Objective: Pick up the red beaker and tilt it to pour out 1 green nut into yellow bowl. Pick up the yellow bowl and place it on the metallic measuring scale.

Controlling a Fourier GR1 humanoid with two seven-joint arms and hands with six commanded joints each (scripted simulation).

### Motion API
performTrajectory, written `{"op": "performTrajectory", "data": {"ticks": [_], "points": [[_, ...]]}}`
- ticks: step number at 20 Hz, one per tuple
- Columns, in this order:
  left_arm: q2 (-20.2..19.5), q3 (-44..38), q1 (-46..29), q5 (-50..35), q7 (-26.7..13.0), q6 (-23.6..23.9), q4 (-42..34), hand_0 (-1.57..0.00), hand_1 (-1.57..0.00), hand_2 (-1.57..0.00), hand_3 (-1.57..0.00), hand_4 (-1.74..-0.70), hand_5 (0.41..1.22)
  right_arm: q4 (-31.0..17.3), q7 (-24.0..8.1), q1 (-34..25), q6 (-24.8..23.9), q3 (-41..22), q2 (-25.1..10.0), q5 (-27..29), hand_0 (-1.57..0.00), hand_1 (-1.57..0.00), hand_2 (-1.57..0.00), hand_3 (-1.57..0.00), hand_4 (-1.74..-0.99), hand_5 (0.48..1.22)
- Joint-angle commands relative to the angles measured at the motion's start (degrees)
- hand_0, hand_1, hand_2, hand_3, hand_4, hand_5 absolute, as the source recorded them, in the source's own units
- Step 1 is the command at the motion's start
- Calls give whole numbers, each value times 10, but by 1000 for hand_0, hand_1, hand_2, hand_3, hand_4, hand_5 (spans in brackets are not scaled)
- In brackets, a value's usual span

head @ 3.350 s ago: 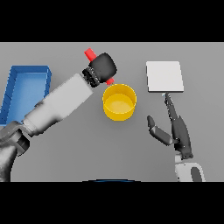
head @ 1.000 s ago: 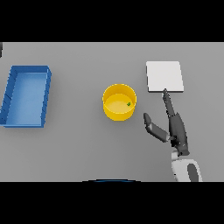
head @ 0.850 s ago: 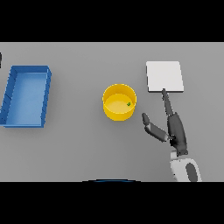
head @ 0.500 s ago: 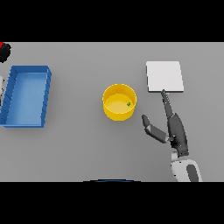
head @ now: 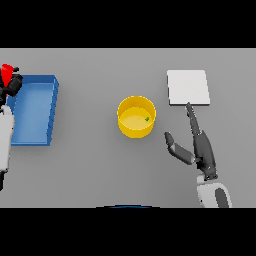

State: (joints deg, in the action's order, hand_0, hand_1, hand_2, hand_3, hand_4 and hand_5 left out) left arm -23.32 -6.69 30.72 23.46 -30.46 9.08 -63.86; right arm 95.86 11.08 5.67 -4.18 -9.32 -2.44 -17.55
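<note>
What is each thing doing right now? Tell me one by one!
red beaker: held up by the left hand at the picture's left edge, beside the blue tray.
left hand: curled round the beaker.
yellow bowl: upright on the table, one green nut inside.
metallic measuring scale: flat, nothing on it.
blue tray: nothing inside.
right hand: open, fingers straight, thumb towards the bowl.

A single head view looks steeply down on the grey desk [head: 100, 175] from the robot's side, moderately near.
</note>
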Motion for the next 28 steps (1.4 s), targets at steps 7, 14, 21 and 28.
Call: {"op": "performTrajectory", "data": {"ticks": [7,14,21,28], "points": [[-7,21,-59,19,-4,-19,-55,-1571,-1571,-1563,-1536,-1401,848,-4,-12,-4,-7,-4,2,-13,1,1,1,1,-1017,635],[-12,41,-73,17,-15,-61,-75,-617,-509,-522,-491,-889,666,1,-8,0,0,6,-4,4,1,1,1,1,-1008,635],[-18,49,-67,26,30,-65,-37,-129,-106,-109,-102,-790,649,1,-25,-2,2,-1,-9,-10,1,1,1,1,-1021,640],[-14,54,-72,23,41,-64,-69,-26,-21,-22,-21,-743,664,-20,-85,-121,113,-60,-126,-104,1,1,1,1,-1094,677]]}}
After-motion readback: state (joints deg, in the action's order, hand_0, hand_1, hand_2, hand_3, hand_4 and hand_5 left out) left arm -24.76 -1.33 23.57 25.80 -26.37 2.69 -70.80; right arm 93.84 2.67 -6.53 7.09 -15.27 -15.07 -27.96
